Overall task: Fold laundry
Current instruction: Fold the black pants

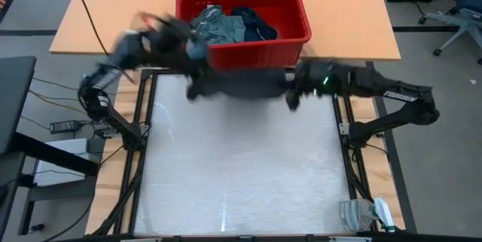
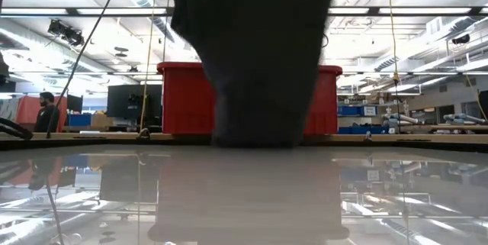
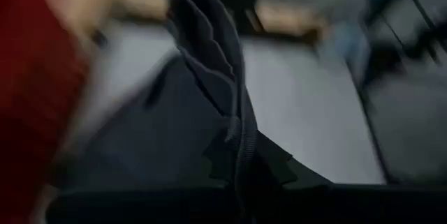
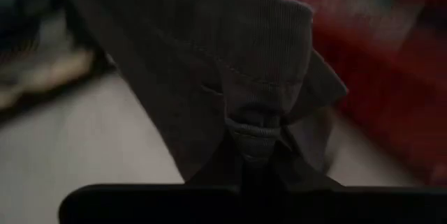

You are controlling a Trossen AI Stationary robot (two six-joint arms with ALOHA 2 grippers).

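**Charcoal piece strung up between both arms at the far edge**

While both arms hang over the far edge of the white table [image 1: 241, 174], the charcoal grey garment [image 1: 239, 84] is stretched between them, up off the surface; in the low view it hangs as one dark sheet with its bottom hem right about at the tabletop, can't tell if it actually touches. Left gripper [image 1: 197, 52] is pinched shut on one bunched corner of it, right gripper [image 1: 295, 93] is clamped tight on a hemmed edge, so two grippers, one garment in the air.

Surface is a pale, glossy mat on a dark frame, reflecting the ceiling lights. Just past its far edge sits one red basket [image 1: 242, 52] on a light wooden table [image 1: 354, 16], with two more pieces inside: a teal-green shirt [image 1: 215, 25] and a navy piece [image 1: 256, 23] just beside it.

Room behind is a big open lab with strip lights, shelving and monitors. One person [image 2: 47, 111] stands way off in the back. One office chair [image 1: 461, 17] beyond the wooden table's corner, and a small pale gadget [image 1: 363, 213] sits by the near right corner of the mat
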